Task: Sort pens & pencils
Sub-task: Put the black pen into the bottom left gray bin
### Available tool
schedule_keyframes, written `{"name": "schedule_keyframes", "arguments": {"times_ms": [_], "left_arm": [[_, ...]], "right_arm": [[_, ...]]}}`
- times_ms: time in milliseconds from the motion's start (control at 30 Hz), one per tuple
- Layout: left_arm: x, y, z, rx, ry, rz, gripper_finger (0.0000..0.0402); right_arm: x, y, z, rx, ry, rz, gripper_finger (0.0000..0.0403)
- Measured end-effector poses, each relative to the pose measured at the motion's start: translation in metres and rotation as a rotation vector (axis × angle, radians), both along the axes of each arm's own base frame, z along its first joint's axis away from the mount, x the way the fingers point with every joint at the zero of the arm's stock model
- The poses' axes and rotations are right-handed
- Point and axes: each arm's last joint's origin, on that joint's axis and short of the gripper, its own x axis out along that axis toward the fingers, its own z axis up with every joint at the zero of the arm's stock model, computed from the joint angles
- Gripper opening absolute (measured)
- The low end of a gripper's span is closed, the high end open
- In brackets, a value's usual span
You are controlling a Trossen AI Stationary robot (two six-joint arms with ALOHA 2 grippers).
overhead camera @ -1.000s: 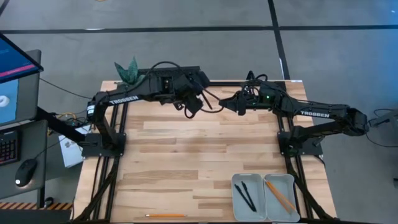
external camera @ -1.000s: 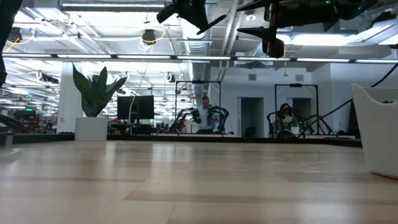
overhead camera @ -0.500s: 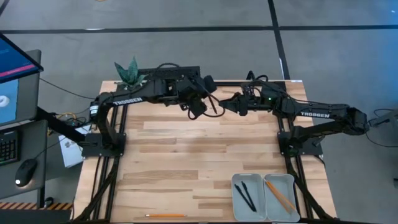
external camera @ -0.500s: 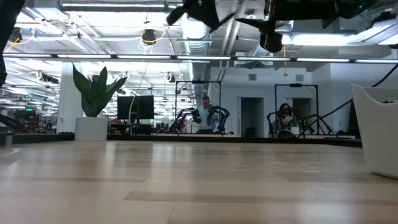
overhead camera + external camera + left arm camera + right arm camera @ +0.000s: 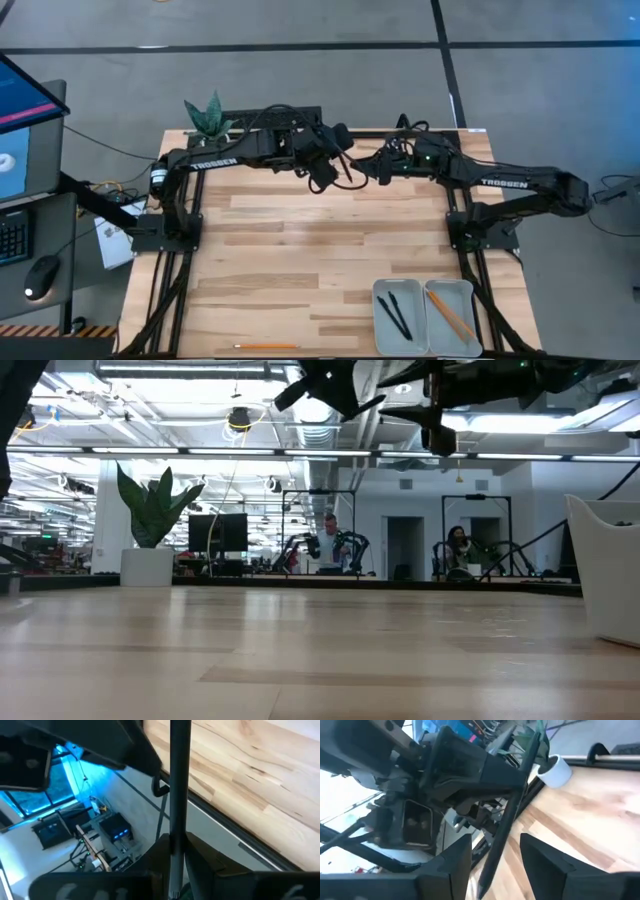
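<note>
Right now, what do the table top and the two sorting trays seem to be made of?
The table top looks like pale wood in joined planks, with visible grain and a matte finish. The two trays look like light grey moulded plastic, smooth with rounded corners, though that is less certain.

two black pens [image 5: 393, 315] lie side by side at a slant in the left grey tray near the bench's front right corner. an orange pencil [image 5: 451, 316] lies diagonally in the right tray beside it. another orange pencil [image 5: 266, 346] lies flat along the front edge. a third black pen [image 5: 178, 795] is held up over the back edge.
</note>
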Motion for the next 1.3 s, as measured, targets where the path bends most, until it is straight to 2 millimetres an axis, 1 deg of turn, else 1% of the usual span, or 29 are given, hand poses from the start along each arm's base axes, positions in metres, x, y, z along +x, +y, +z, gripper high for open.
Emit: {"name": "schedule_keyframes", "arguments": {"times_ms": [133, 233, 400, 633, 767, 967, 1300], "left_arm": [[0.002, -0.001, -0.002, -0.011, -0.006, 0.007, 0.0036], [0.002, -0.001, -0.002, -0.023, -0.008, 0.007, 0.0036], [0.002, -0.001, -0.003, -0.042, -0.019, 0.015, 0.0036], [0.002, -0.001, -0.003, -0.062, -0.032, 0.02, 0.0036], [0.002, -0.001, -0.003, -0.072, -0.037, 0.033, 0.0036], [0.001, -0.001, -0.003, -0.051, -0.025, 0.047, 0.0036], [0.001, 0.0, -0.004, -0.048, -0.012, 0.044, 0.0036]], "right_arm": [[0.005, -0.002, -0.005, -0.012, 0.014, 0.001, 0.0183], [0.011, -0.004, -0.014, 0.001, 0.046, 0.008, 0.0181], [0.021, -0.006, -0.02, 0.01, 0.024, 0.027, 0.018], [0.035, -0.01, -0.017, 0.004, 0.021, 0.073, 0.0169], [0.036, -0.012, -0.011, -0.015, 0.004, 0.076, 0.0148], [0.033, -0.016, -0.013, -0.006, 0.033, 0.092, 0.0117], [0.033, -0.016, -0.014, -0.006, 0.035, 0.095, 0.0112]]}}
